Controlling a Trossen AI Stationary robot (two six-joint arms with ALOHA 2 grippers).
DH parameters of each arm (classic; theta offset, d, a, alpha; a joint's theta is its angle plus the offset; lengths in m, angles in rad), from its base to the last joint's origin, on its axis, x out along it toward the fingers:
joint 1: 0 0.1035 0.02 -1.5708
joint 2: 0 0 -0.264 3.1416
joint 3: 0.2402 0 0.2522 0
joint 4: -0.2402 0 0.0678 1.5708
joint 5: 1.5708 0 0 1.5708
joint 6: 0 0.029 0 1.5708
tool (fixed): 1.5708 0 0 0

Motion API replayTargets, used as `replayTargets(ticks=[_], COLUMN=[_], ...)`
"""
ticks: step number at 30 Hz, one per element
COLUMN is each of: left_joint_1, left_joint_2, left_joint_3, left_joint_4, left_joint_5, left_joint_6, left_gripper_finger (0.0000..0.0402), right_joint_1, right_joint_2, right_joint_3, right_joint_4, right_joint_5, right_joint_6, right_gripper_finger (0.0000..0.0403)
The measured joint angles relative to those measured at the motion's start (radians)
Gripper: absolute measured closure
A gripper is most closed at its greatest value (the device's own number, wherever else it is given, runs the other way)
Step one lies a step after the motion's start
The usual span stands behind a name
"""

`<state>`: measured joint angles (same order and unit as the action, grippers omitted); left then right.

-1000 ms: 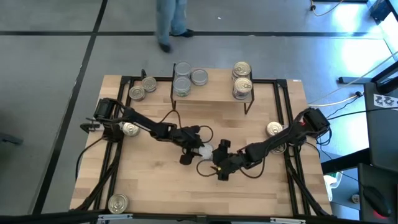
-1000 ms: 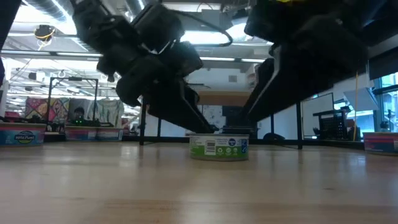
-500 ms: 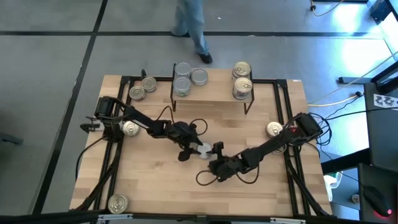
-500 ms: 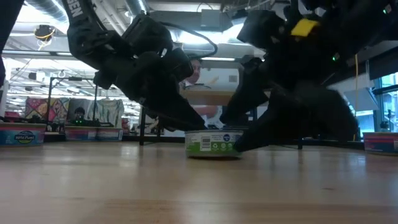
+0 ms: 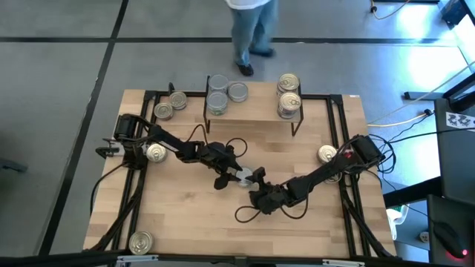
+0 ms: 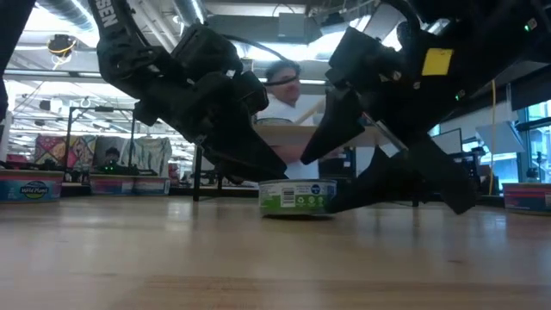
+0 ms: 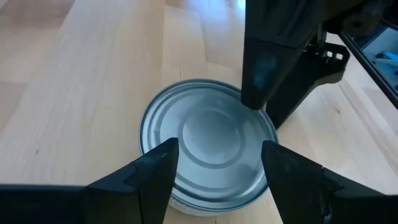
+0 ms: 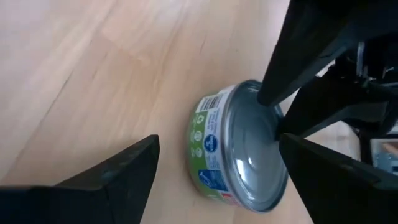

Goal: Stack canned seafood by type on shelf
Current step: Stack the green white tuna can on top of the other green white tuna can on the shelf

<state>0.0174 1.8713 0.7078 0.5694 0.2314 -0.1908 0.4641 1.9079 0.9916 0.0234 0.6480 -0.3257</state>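
Fingers of both grippers stand apart around one silver-topped can (image 7: 208,146); only the low and right wrist views show its green label.

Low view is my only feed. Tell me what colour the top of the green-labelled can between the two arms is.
Observer: Silver-grey. The left wrist view shows the can from above, its top plain with concentric rings.
Operator: Report how the grippers stand round it.
Observer: The left gripper is open with a finger on each side of the can. The right gripper is open too, reaching it from the other side.
Operator: Say where silver tops go on the shelf.
Observer: In the high view the shelf carries silver-topped cans at its left end and gold-topped cans at its right end.
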Motion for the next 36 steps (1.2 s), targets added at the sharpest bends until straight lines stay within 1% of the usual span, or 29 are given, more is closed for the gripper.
replayTargets(ticks=[3,5,9,11,15,20,25,27,31,36], left_joint_1=[0.0,0.0,0.0,0.0,0.0,0.004,0.004,0.004,0.001,-0.016], left_joint_2=[0.0,0.0,0.0,0.0,0.0,0.0,-0.005,-0.016,-0.021,-0.019], left_joint_3=[0.0,0.0,0.0,0.0,0.0,0.0,0.0,-0.002,-0.001,0.001], left_joint_4=[0.001,0.0,0.0,0.0,0.0,0.0,0.004,-0.005,-0.033,-0.064], left_joint_5=[0.0,0.001,0.008,0.024,0.029,0.031,0.031,0.03,-0.011,-0.145], left_joint_6=[-0.005,-0.005,-0.007,-0.011,-0.012,-0.016,-0.006,0.008,0.095,0.222], left_gripper_finger=[0.0169,0.0169,0.0169,0.0169,0.0169,0.0169,0.0169,0.0169,0.0169,0.0169], right_joint_1=[0.0,-0.003,-0.025,-0.03,-0.041,-0.038,-0.02,-0.018,-0.019,-0.028], right_joint_2=[0.008,0.015,0.017,0.017,0.023,0.038,0.049,0.05,0.051,0.051], right_joint_3=[0.0,0.0,0.0,0.0,0.0,0.002,0.003,0.004,0.004,0.005], right_joint_4=[-0.004,0.011,0.003,0.001,0.004,-0.007,0.003,0.015,0.021,0.027], right_joint_5=[0.036,0.041,0.012,0.015,0.026,0.004,0.055,0.055,0.051,0.015], right_joint_6=[-0.048,-0.048,-0.027,-0.023,-0.061,-0.098,-0.103,-0.114,-0.09,-0.05], right_gripper_finger=[0.0068,0.0068,0.0068,0.0068,0.0068,0.0068,0.0068,0.0068,0.0068,0.0068])
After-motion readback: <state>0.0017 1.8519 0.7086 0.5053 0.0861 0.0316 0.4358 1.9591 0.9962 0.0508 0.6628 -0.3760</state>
